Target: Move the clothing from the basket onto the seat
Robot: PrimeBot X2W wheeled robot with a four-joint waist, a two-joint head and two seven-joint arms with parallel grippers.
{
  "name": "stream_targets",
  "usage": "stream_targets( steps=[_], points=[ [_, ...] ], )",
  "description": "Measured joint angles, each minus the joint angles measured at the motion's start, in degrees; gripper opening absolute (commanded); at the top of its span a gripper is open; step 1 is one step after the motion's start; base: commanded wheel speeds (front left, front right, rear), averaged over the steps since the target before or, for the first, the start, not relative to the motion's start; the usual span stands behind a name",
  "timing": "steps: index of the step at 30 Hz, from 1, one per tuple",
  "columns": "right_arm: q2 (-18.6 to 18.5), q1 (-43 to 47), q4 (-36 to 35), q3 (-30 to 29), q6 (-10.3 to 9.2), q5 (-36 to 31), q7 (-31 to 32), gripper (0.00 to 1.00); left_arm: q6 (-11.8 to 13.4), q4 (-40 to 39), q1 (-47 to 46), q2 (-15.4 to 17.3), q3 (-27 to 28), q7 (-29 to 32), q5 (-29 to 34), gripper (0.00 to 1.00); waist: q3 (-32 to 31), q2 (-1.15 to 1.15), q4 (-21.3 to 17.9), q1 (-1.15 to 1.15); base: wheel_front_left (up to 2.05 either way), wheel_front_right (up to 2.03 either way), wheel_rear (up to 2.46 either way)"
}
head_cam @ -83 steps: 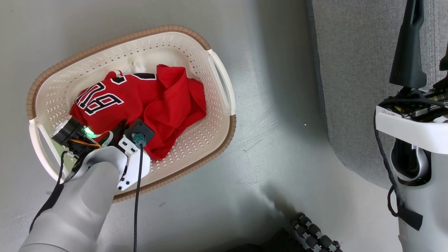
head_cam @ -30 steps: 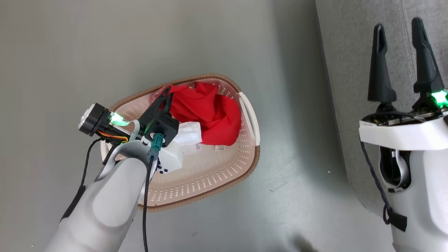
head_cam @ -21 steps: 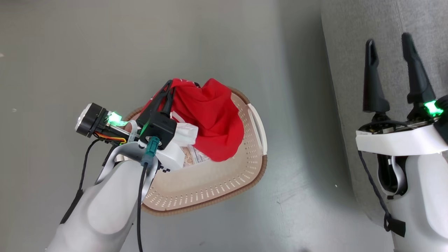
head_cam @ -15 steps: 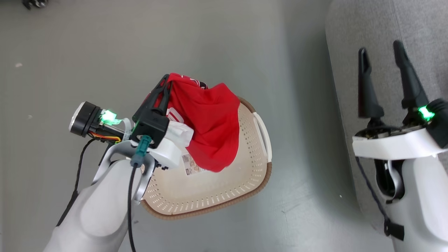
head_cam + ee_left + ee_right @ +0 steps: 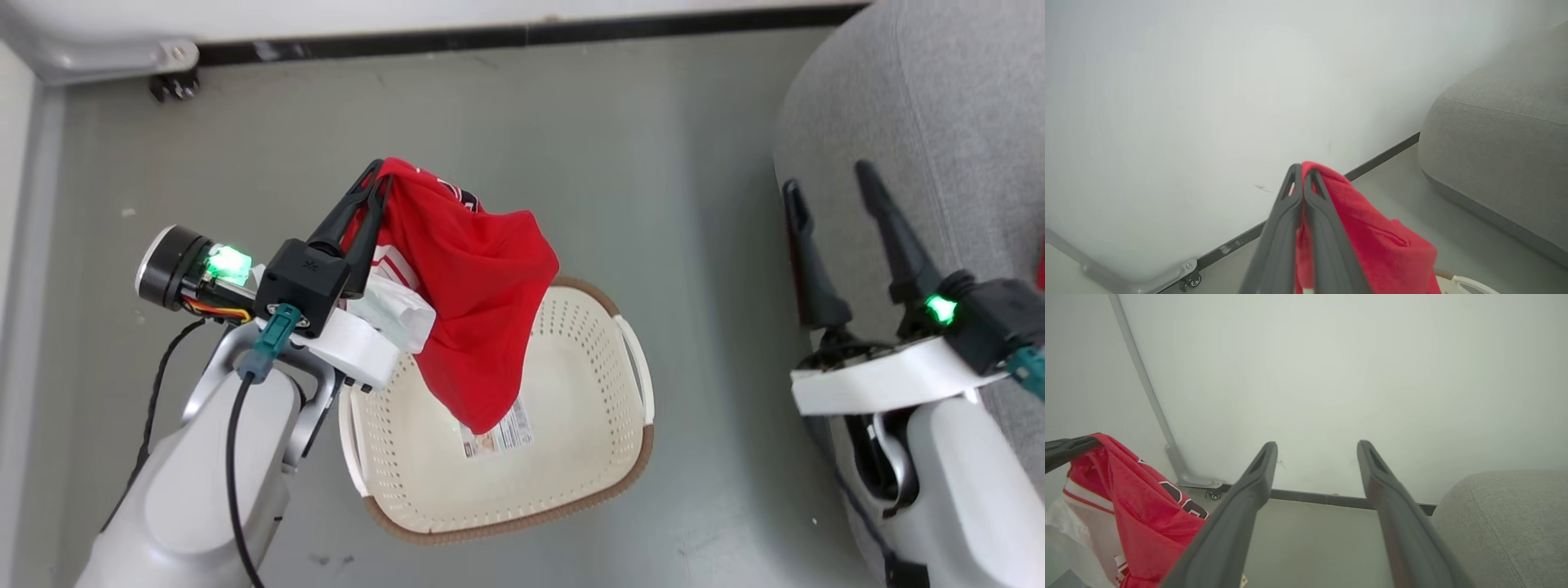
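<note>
**Red jersey hangs limp from a pinched left gripper**

Closed tight at the tips, the left gripper (image 5: 380, 173) pinches one bunched edge of the clothing (image 5: 478, 278), its two dark fingers pressed together with red cloth caught between them. The rest of the jersey drapes from that single pinch in loose folds, in the air above the basket (image 5: 506, 523), which stands on the grey floor (image 5: 637, 147). The lowest corner of the cloth dangles over the basket's inside, and I cannot tell whether it clears the bottom.

The cloth looks thin, light and completely soft. It should put little load on the arm, but it will swing and trail, and a smooth sports fabric could slip from a narrow pinch. A gathered fold or a hem thick enough to fill the fingers seems the safest place to hold it.

The right gripper (image 5: 826, 181) stands wide open with nothing in it, over the near edge of the seat (image 5: 939, 98). The seat lies well apart from the basket, to the robot's right.
</note>
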Motion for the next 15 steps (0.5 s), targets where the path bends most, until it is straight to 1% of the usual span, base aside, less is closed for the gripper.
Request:
stream_targets(
  steps=[3,4,6,11,15],
  points=[
    [-0.6,1.2,0.2,1.8,0.00,0.9,0.3,1.00,-1.3,-1.1,-0.1,0.8,0.0,0.1,-0.2,0.00,-1.7,0.00,0.4,0.00,0.00,0.00,0.00],
    [-0.6,1.2,0.2,1.8,0.00,0.9,0.3,1.00,-1.3,-1.1,-0.1,0.8,0.0,0.1,-0.2,0.00,-1.7,0.00,0.4,0.00,0.00,0.00,0.00],
    [-1.3,1.6,0.2,2.9,0.00,1.0,0.8,1.00,-2.4,-1.9,-0.3,1.5,-0.3,0.3,-0.2,0.00,-2.8,0.00,0.7,0.00,0.00,0.00,0.00],
    [-2.9,1.7,-0.1,4.5,0.00,2.1,1.7,1.00,-5.1,-3.2,-0.6,2.8,-0.9,2.2,-0.5,0.00,-5.5,0.00,1.3,0.00,0.00,0.00,0.00],
    [-4.2,2.7,-0.6,7.0,0.00,3.3,2.8,1.00,-7.1,-4.6,-1.1,2.9,-1.1,4.0,-2.2,0.00,-7.6,0.00,1.6,0.00,0.00,0.00,0.00]
  ],
)
